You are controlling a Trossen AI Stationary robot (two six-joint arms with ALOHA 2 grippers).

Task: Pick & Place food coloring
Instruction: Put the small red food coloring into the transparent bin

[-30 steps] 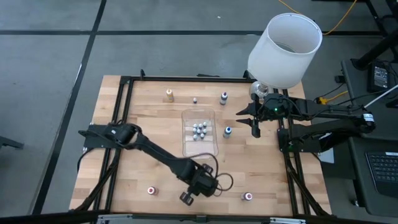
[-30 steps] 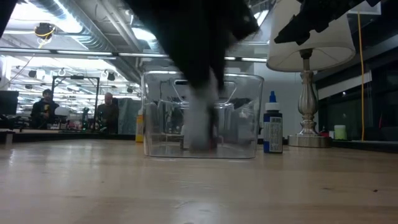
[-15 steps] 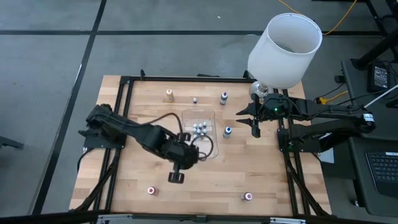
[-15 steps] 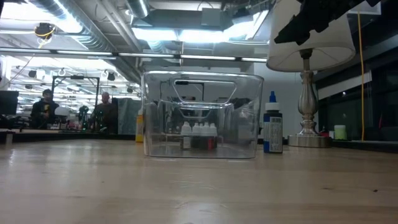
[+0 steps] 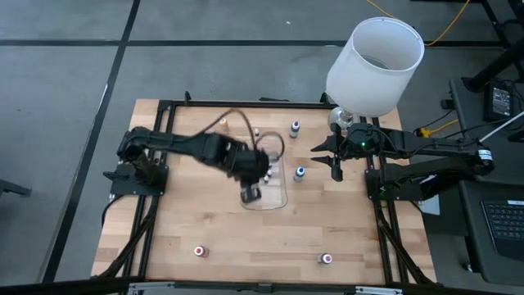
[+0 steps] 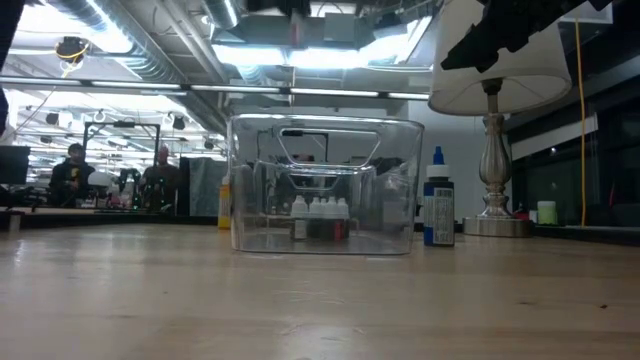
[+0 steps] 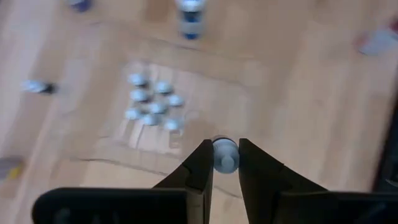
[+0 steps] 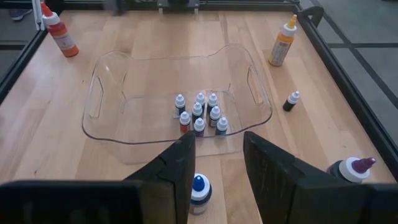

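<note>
1. Left wrist view: a small bottle (image 7: 225,154) is pinched between the fingers (image 7: 200,168) of the left gripper (image 5: 250,193), held above the clear tray (image 5: 278,199).
2. A cluster of bottles (image 8: 200,114) is seen standing inside the tray.
3. The right gripper (image 5: 335,171) is held near the lamp (image 5: 375,65), fingers apart, around nothing, a blue-capped bottle (image 8: 199,192) below them.

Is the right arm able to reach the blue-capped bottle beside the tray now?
Probably yes: the right gripper is open, and the blue-capped bottle stands before it with nothing between; the clear tray lies beyond.
</note>
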